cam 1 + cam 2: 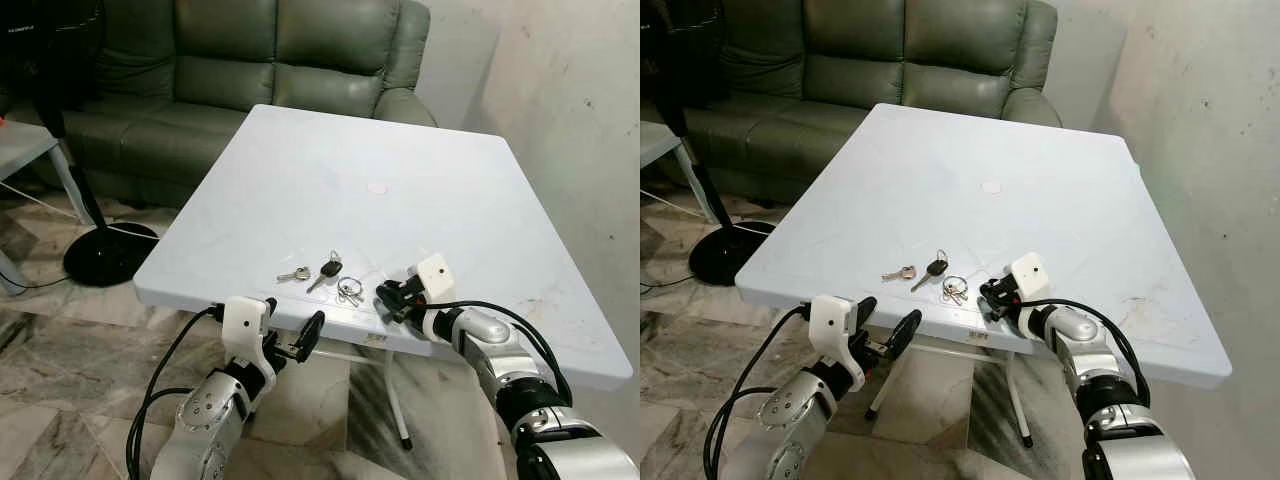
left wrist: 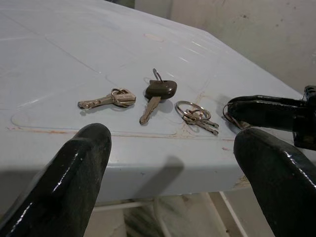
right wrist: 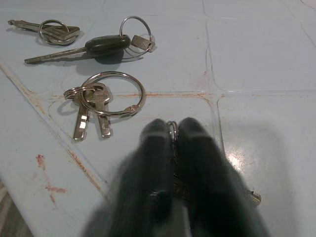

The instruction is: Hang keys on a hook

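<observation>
Three sets of keys lie near the front edge of the white table (image 1: 400,150): a silver key (image 1: 293,273), a black-headed key (image 1: 327,268), and a large ring with small keys (image 1: 349,290). My right gripper (image 1: 388,297) rests low on the table just right of them. It is shut on a fourth small key ring (image 3: 171,129), and a key tip (image 3: 254,197) pokes out beneath its fingers. My left gripper (image 1: 292,320) hangs open just in front of the table edge, with nothing between its fingers (image 2: 64,182), facing the keys.
A green sofa (image 1: 250,70) stands behind the table. A fan's black round base (image 1: 108,252) sits on the marble floor at left, beside a small table corner (image 1: 20,140). A bare wall (image 1: 580,120) runs along the right. Folding table legs (image 1: 395,400) are under the front edge.
</observation>
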`<state>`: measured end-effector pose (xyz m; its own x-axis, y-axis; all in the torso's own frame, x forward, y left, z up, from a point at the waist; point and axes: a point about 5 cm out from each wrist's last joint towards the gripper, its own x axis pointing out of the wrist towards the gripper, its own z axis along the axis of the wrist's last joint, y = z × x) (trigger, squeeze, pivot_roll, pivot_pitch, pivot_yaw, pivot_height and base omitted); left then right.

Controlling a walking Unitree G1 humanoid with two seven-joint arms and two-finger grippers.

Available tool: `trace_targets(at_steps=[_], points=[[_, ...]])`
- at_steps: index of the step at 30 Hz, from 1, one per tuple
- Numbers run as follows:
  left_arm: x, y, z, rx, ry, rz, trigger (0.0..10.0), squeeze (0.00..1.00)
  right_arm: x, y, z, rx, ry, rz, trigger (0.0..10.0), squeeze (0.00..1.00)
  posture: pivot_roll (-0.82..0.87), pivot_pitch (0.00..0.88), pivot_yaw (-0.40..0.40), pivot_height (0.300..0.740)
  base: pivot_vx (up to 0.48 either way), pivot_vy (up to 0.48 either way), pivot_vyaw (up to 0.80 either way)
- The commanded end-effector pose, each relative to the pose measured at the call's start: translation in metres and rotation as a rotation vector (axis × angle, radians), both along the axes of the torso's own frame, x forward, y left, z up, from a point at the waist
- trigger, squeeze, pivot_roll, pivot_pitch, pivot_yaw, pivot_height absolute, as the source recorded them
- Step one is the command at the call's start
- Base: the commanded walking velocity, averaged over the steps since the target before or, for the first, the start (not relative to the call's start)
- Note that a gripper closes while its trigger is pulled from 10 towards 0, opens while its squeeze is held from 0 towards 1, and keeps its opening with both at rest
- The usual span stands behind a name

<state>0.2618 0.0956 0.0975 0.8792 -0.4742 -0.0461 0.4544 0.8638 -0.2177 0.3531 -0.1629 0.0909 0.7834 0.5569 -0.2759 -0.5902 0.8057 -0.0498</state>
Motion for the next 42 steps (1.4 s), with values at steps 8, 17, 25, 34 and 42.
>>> trace_targets(at_steps=[8, 17, 25, 34, 42], points=[[0.002, -0.001, 0.004, 0.003, -0.010, 0.002, 10.0, 0.00, 0.002, -0.004, 0.004, 0.000, -0.004, 0.002, 0.0, 0.00, 0.04, 0.071, -0.104, 0.740, 0.000, 0.000, 0.00], [0.004, -0.001, 0.003, 0.004, -0.011, 0.004, 10.0, 0.00, 0.003, -0.006, 0.005, 0.034, -0.015, -0.044, 0.0, 0.00, 0.04, 0.062, -0.105, 0.740, 0.000, 0.000, 0.00], [0.012, 0.001, 0.006, 0.007, -0.023, 0.023, 10.0, 0.00, 0.011, -0.009, 0.021, 0.276, -0.080, -0.202, 0.0, 0.00, 0.04, 0.034, -0.100, 0.740, 0.000, 0.000, 0.00], [0.030, 0.007, 0.015, 0.007, -0.063, 0.067, 10.0, 0.00, 0.013, -0.011, 0.050, 0.500, -0.244, -0.304, 0.0, 0.00, 0.04, 0.000, -0.086, 0.740, 0.000, 0.000, 0.00], [0.051, 0.022, 0.028, 0.020, -0.111, 0.140, 10.0, 0.00, 0.002, -0.007, 0.061, 0.469, -0.397, -0.351, 0.0, 0.00, 0.04, 0.000, -0.083, 0.740, 0.000, 0.000, 0.00]])
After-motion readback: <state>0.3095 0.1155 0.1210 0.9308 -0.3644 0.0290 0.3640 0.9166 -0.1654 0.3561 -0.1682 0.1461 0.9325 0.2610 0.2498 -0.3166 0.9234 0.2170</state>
